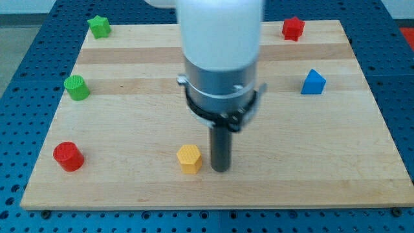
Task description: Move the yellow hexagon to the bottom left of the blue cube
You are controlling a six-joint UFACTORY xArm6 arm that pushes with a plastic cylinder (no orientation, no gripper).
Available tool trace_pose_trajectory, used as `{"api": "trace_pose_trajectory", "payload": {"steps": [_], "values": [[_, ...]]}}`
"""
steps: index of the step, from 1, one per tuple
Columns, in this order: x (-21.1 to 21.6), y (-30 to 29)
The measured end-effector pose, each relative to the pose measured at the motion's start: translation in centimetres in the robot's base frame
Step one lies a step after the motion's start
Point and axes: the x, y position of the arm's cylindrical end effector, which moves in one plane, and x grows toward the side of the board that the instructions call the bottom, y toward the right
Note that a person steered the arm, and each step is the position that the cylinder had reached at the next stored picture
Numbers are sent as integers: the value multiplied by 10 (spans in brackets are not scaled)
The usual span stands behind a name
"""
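Observation:
The yellow hexagon sits on the wooden board near the view's bottom, a little left of centre. My tip stands just to its right, close beside it; I cannot tell if they touch. The blue block, a cube with a peaked top, sits at the view's right, well above and to the right of the hexagon. The arm's white and grey body hides the middle of the board behind it.
A green star-like block is at the top left, a green cylinder at the left, a red cylinder at the bottom left, a red block at the top right. The board lies on a blue pegboard.

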Motion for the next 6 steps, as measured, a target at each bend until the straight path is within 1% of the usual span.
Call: {"api": "trace_pose_trajectory", "payload": {"steps": [1, 2, 3, 4, 5, 6], "values": [[28, -18], [2, -61], [-64, -62], [-121, -62], [-118, -62], [-89, -65]]}}
